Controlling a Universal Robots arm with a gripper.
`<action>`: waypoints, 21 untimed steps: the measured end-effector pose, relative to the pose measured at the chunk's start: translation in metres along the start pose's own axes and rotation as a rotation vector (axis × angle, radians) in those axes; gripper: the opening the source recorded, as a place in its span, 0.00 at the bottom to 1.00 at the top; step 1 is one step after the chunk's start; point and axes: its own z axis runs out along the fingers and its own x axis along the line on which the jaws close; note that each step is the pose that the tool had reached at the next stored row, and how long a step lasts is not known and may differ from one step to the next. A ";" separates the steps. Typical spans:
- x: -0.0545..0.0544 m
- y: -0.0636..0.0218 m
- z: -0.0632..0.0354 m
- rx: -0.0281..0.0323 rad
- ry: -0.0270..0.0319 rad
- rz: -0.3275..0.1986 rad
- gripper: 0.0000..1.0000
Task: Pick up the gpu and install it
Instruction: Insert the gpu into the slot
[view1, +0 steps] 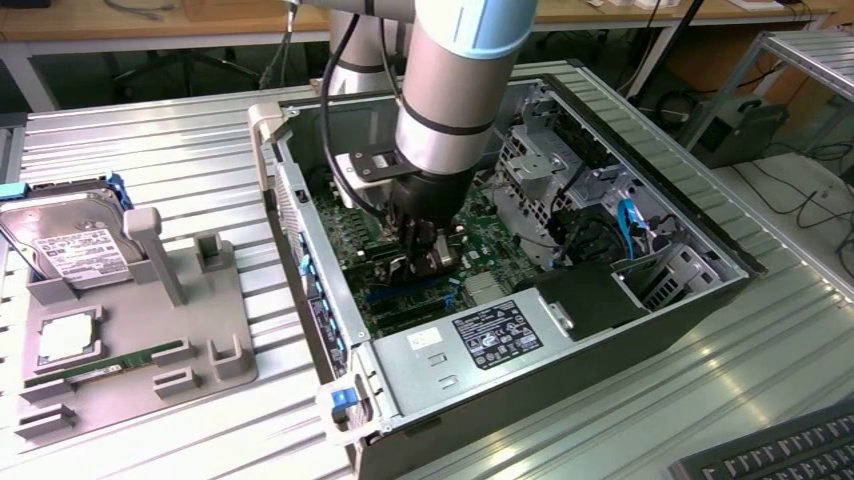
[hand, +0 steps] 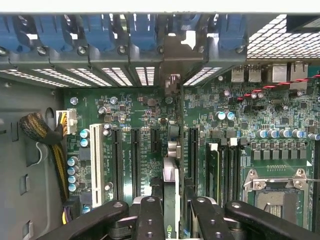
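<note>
Seating the gpu well means keeping it upright and square over its slot on the motherboard. The gripper clamps the card edge-on, deep inside the case, bracket end toward the rear slot openings.

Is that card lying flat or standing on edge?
On edge: the gpu shows as a thin strip between the fingers, above the motherboard slots.

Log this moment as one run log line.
gripper: shut on thin green gpu card | place: edge-on over black motherboard slots inside open computer case | seating: cannot tell
</note>
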 end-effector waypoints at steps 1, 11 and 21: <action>0.000 -0.0005 0.0005 -0.0012 -0.0002 0.003 0.26; 0.000 -0.0040 0.0014 -0.0067 0.0031 0.024 0.26; 0.000 -0.0040 -0.0036 -0.0062 0.0061 0.023 0.26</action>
